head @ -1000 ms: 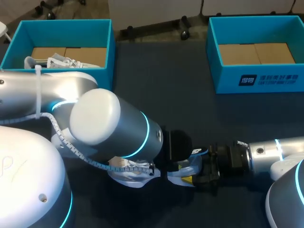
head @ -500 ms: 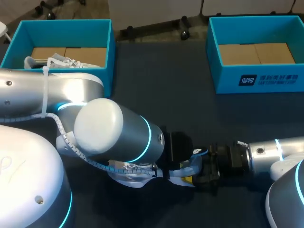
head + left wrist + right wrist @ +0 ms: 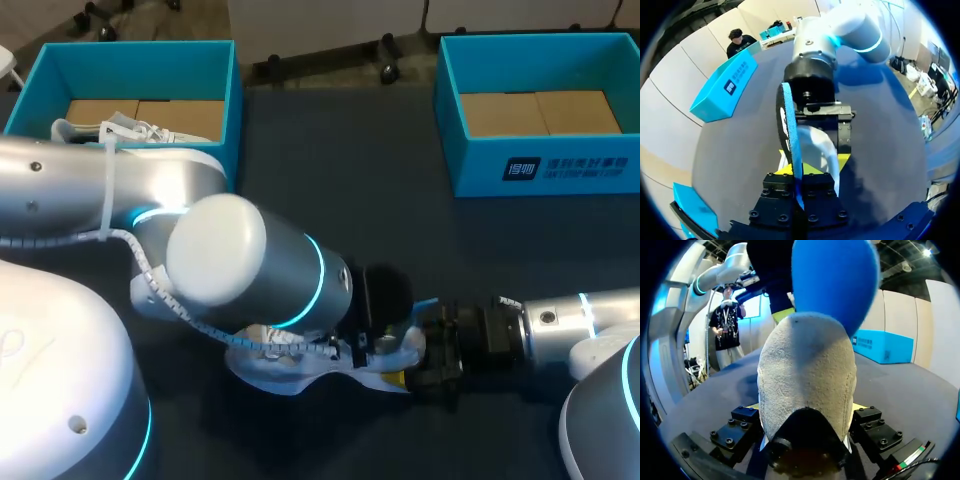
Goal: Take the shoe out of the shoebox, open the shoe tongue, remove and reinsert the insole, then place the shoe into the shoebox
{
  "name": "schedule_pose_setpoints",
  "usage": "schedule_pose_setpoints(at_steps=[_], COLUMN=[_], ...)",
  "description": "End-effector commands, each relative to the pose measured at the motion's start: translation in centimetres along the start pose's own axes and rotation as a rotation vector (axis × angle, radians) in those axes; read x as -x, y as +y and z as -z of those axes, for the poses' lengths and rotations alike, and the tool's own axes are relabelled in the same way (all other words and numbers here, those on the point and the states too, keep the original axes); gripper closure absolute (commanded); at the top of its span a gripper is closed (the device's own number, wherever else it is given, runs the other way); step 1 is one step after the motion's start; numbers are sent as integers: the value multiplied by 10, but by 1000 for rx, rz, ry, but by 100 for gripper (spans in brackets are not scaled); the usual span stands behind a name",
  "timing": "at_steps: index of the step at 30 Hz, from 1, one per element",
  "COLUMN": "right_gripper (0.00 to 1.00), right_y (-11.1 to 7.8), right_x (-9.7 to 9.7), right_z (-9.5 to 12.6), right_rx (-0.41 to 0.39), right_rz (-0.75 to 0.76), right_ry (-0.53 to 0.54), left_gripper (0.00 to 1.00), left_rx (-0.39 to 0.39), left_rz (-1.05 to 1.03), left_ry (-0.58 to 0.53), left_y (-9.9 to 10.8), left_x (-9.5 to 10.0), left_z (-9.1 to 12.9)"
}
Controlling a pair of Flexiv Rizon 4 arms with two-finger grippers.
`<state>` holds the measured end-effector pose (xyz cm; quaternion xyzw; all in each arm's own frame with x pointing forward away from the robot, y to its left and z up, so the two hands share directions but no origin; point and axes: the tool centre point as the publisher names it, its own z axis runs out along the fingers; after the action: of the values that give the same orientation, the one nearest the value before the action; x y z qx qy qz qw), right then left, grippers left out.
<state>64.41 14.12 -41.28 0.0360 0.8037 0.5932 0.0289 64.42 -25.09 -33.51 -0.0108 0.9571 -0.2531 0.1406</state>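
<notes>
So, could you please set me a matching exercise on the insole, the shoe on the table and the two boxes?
Things:
1 insole
2 shoe
3 left box
4 right box

States:
a heel in the right pincer
b holds a second shoe
c holds no shoe
d in the left pincer

Pairs: 1-d, 2-a, 3-b, 4-c

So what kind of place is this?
Probably a robot lab: the left arm holds a blue insole, the right arm a white shoe, over a dark table with two blue shoeboxes.
</notes>
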Motion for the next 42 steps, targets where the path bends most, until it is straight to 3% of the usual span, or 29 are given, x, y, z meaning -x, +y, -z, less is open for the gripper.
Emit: schedule_pose_setpoints(at_steps=[1,3,4,10,21,30,35,42], right_gripper=[100,100,100,100,100,100,100,100], right_y=[2,2,2,2,2,2,2,2], right_x=[0,0,0,0,0,0,0,0], right_z=[-1,-1,-1,-1,-1,-1,-1,-1], right_rx=[-7,-7,-7,-7,-7,-7,-7,-7], right_rz=[-1,-1,-1,-1,-1,-1,-1,-1], right_ry=[2,2,2,2,2,2,2,2], left_gripper=[100,100,100,100,100,100,100,100], left_rx=[-26,-29,-49,-97,-268,-385,-469,-469], left_rz=[12,15,29,49,14,-1,-4,-4], left_ry=[73,83,142,261,483,507,528,528], left_y=[-3,-6,-17,-44,-98,-121,-129,-129], left_x=[12,13,18,22,19,11,13,13], left_z=[5,6,11,28,92,149,198,198])
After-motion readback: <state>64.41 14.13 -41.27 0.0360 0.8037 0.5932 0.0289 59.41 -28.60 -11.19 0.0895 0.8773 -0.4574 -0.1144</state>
